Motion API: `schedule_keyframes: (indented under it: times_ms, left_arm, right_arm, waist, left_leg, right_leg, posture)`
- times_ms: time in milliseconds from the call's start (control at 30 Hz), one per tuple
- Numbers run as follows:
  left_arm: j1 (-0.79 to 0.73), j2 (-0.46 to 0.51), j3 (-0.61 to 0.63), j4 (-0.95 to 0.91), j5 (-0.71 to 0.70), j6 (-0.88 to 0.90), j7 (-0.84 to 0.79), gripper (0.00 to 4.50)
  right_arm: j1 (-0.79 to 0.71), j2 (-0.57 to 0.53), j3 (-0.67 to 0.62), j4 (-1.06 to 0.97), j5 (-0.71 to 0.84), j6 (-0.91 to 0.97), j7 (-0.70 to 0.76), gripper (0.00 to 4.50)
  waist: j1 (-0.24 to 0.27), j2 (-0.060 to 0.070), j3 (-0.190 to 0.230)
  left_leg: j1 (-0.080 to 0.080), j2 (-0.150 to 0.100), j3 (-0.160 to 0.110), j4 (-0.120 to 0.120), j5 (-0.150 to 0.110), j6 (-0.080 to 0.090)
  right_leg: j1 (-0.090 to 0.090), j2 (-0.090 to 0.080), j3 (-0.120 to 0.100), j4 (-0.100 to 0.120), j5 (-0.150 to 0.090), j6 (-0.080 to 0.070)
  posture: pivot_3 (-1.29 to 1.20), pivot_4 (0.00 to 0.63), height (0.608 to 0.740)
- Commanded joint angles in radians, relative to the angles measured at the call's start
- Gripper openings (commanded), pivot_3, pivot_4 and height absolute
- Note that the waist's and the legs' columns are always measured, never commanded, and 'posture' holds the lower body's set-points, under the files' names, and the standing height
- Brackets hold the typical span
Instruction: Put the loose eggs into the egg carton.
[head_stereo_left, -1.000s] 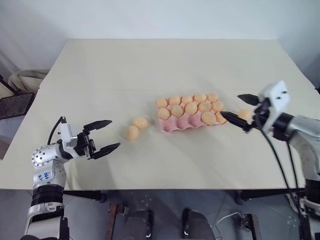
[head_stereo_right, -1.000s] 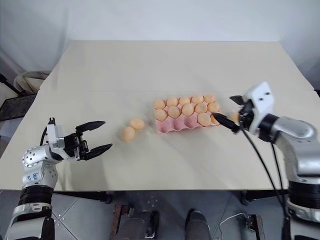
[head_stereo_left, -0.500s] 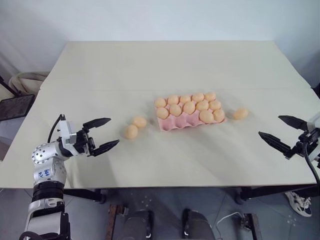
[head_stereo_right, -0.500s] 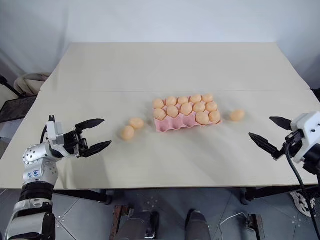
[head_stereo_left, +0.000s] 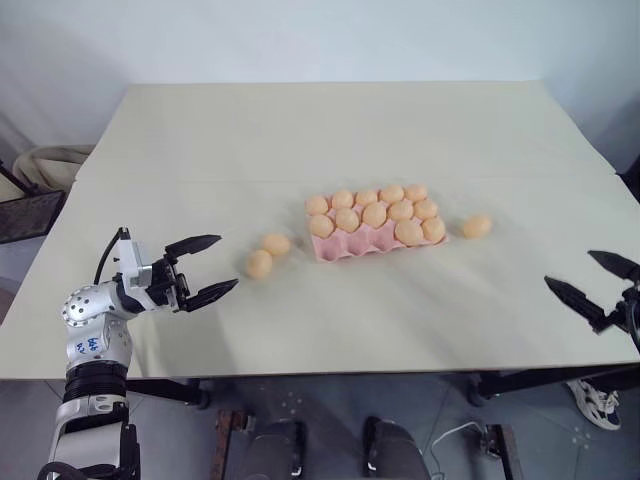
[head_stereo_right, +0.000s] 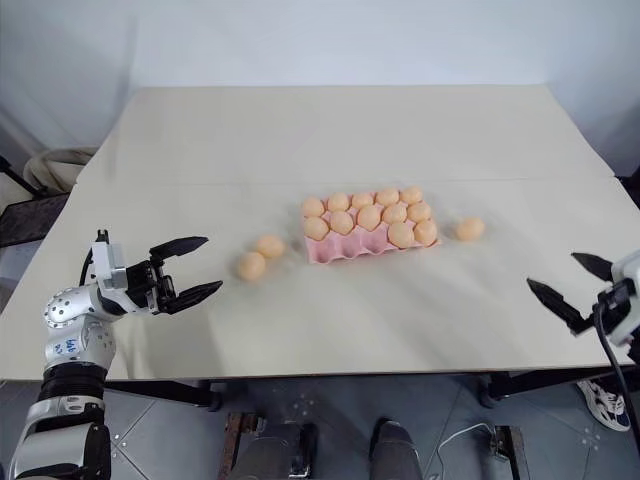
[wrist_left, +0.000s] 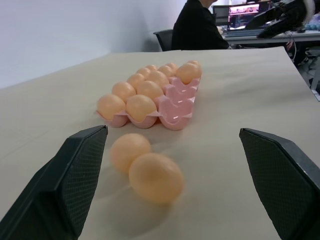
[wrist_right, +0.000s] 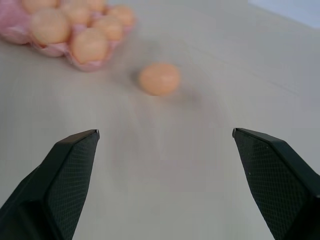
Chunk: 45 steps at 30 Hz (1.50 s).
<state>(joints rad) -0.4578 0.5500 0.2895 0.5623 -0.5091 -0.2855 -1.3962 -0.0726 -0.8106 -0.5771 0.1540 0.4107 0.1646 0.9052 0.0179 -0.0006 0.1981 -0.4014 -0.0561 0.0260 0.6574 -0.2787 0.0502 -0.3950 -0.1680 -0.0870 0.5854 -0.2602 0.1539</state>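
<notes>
- Two grippers stand with fingers spread wide and nothing between them: your left gripper (head_stereo_left: 205, 268) hovers over the table's near left part, your right gripper (head_stereo_left: 593, 283) near the right edge.
- Two loose eggs (head_stereo_left: 268, 255) lie touching each other just ahead of the left fingers (wrist_left: 75, 170), between them and the egg carton (head_stereo_left: 372, 240).
- One more loose egg (head_stereo_left: 477, 226) lies just beside the carton's right end, well apart from the right gripper.
- The carton sits mid-table (head_stereo_left: 330, 130); its front row shows open cups (wrist_left: 176, 105).
- Judgement: the eggs look smooth, light and rounded, so you should expect them to roll and slip. Treat them as fragile.
- Take hold across the egg's widest middle, fingers level on both sides, with a gentle close.
- Separate the touching pair with care; a nudge may send the neighbour rolling.
</notes>
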Motion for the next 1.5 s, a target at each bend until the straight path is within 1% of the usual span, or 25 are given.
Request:
schedule_keyframes:
  times_ms: [33,233,367,533,700,933,1233,1333,1500]
  left_arm:
    - [0.008,0.010,0.014,-0.035,-0.014,-0.009,0.005,4.50]
    - [0.039,0.016,0.025,-0.073,-0.022,-0.001,0.016,4.50]
    - [0.047,0.018,0.027,-0.089,-0.022,0.005,0.026,4.50]
    - [0.044,0.017,0.026,-0.090,-0.020,0.006,0.040,4.50]
    - [0.040,0.017,0.025,-0.088,-0.019,0.004,0.050,4.50]
    - [0.056,0.016,0.027,-0.105,-0.022,0.004,0.056,4.50]
    - [0.070,0.016,0.030,-0.118,-0.023,0.002,0.064,4.50]
    - [0.070,0.015,0.030,-0.118,-0.023,0.002,0.067,4.50]
    - [0.071,0.017,0.031,-0.116,-0.024,0.000,0.071,4.50]
  right_arm:
    - [-0.125,0.025,0.076,0.114,-0.048,-0.041,-0.064,4.47]
    - [-0.342,0.113,0.182,0.265,-0.103,-0.072,-0.178,4.47]
    - [-0.449,0.187,0.229,0.320,-0.125,-0.083,-0.257,4.47]
    - [-0.545,0.239,0.287,0.431,-0.184,-0.105,-0.330,4.47]
    - [-0.641,0.264,0.311,0.592,-0.228,-0.166,-0.398,4.47]
    - [-0.719,0.281,0.345,0.757,-0.265,-0.245,-0.417,4.47]
    - [-0.815,0.294,0.372,0.941,-0.300,-0.300,-0.451,4.47]
    - [-0.842,0.300,0.368,0.990,-0.307,-0.323,-0.476,3.90]
    - [-0.868,0.315,0.369,1.032,-0.315,-0.343,-0.487,2.16]
  waist:
    - [-0.003,0.000,0.000]
    - [-0.017,0.000,0.000]
    - [-0.022,0.000,0.000]
    - [-0.021,0.000,0.000]
    - [-0.026,0.000,0.000]
    - [-0.045,0.000,0.000]
    - [-0.055,0.000,0.000]
    - [-0.055,0.000,0.000]
    - [-0.054,0.000,0.000]
  left_leg:
    - [0.000,0.001,0.000,0.000,0.000,0.000]
    - [0.000,0.002,0.003,0.000,0.001,-0.001]
    - [-0.001,0.002,0.004,0.000,0.000,-0.002]
    - [-0.002,0.002,0.005,-0.001,0.000,-0.002]
    - [-0.003,0.002,0.009,-0.002,0.001,0.001]
    - [-0.003,0.002,0.011,-0.003,0.002,0.003]
    - [-0.003,0.003,0.013,-0.004,0.002,0.003]
    - [-0.003,0.004,0.013,-0.003,0.002,0.003]
    - [-0.003,0.004,0.013,-0.004,0.002,0.002]
  right_leg:
    - [0.000,0.001,0.000,0.000,0.000,0.000]
    - [-0.003,0.001,0.004,0.002,0.001,-0.001]
    - [-0.004,0.001,0.004,0.002,0.001,-0.001]
    - [-0.008,0.001,0.005,0.004,0.001,-0.001]
    - [-0.012,0.001,0.007,0.006,0.001,-0.001]
    - [-0.013,0.001,0.007,0.006,0.001,-0.001]
    - [-0.015,0.001,0.008,0.006,0.001,-0.001]
    - [-0.015,0.001,0.008,0.006,0.001,-0.002]
    - [-0.015,0.001,0.008,0.006,0.001,-0.002]
  posture:
    - [0.00,0.150,0.740]
    - [0.00,0.150,0.740]
    - [0.00,0.150,0.740]
    - [0.00,0.150,0.740]
    - [0.00,0.150,0.740]
    - [0.00,0.150,0.740]
    - [0.00,0.150,0.740]
    - [0.00,0.150,0.740]
    - [0.00,0.150,0.740]
